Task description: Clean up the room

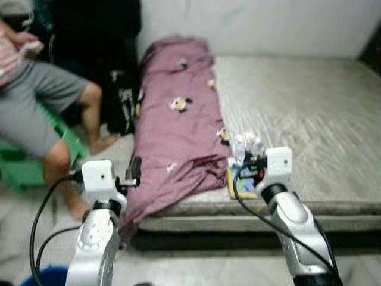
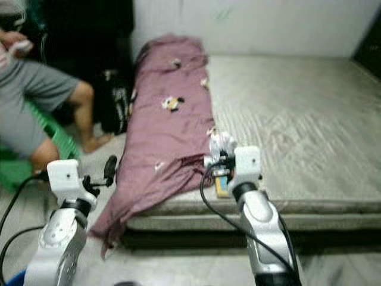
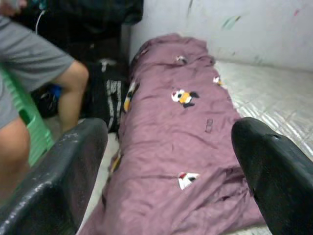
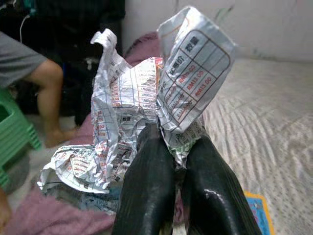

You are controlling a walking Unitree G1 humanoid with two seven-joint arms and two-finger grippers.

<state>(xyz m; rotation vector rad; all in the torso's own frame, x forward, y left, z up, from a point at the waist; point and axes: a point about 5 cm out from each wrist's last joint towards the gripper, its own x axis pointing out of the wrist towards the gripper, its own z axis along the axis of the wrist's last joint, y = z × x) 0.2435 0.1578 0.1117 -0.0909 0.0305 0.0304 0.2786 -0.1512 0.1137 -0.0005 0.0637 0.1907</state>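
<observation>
The right end effector (image 4: 177,169) is clamped on a crumpled paper (image 4: 146,103) above the mattress (image 1: 297,119) edge beside the purple blanket (image 1: 175,119), while the left end effector (image 3: 166,161) hovers wide apart, holding nothing.

Mauve blanket (image 1: 175,128) with small cartoon prints, white crumpled paper (image 4: 146,105) with red-lettered grid, green stool (image 1: 24,164), grey mattress (image 1: 297,119)

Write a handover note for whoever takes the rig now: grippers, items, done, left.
Right gripper: shut on crumpled paper, held above the mattress front edge.
Left gripper: open, holding nothing, facing the purple blanket.
A flat colourful item lies on the mattress edge under the right gripper.
A person sits on a green stool to the left.
Done: paper picked up.
Left: bin the paper; flat item and blanket untouched.
</observation>
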